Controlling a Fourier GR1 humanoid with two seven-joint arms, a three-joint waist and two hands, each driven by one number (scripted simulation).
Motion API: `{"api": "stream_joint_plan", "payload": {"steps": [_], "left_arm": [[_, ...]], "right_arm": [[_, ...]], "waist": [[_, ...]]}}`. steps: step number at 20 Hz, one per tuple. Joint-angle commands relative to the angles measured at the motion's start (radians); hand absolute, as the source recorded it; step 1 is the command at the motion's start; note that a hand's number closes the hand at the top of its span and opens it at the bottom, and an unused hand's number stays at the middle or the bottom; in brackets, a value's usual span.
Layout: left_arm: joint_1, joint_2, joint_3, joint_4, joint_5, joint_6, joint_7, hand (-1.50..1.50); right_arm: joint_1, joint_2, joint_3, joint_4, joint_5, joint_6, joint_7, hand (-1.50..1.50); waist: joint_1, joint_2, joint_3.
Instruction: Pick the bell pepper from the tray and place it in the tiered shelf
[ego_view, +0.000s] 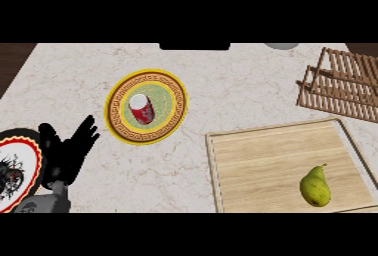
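Observation:
A yellow-green, pear-shaped fruit (314, 186) lies on the wooden tray (258, 150) at the lower right, near the tray's front right corner. The wooden slatted tiered shelf (341, 82) stands at the upper right, behind the tray. My left hand (65, 155) shows at the lower left, open with its fingers pointing up, far from the tray and holding nothing. No right hand shows in this view.
A yellow patterned plate (168, 107) with a red and white can (142, 109) on it sits at the centre left. A red-rimmed plate (22, 165) lies at the left edge beside my hand. A dark object (195, 46) and a grey round thing (282, 45) are at the back edge.

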Motion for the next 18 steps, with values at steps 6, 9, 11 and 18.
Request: {"api": "stream_joint_plan", "payload": {"steps": [6, 9, 11, 18], "left_arm": [[0.006, 0.010, 0.009, -0.037, 0.011, -0.027, 0.048, 0.00], [0.011, 0.003, 0.014, 0.047, -0.006, -0.042, -0.033, 0.00], [0.040, -0.009, -0.007, -0.005, -0.032, -0.015, -0.008, 0.00], [-0.028, -0.010, 0.015, 0.019, -0.018, -0.016, 0.023, 0.00]], "right_arm": [[-0.171, -0.108, 0.094, 0.398, 0.062, 0.027, -0.233, 1.50], [-0.216, -0.117, 0.142, 0.556, 0.131, 0.009, -0.366, 1.50], [-0.220, -0.142, 0.155, 0.549, 0.122, 0.064, -0.365, 1.50], [-0.335, -0.086, 0.258, 0.793, 0.287, -0.078, -0.556, 1.50]], "waist": [[0.007, 0.003, -0.002], [0.019, 0.010, -0.002], [0.006, 0.003, -0.002], [0.013, 0.008, -0.002]]}}
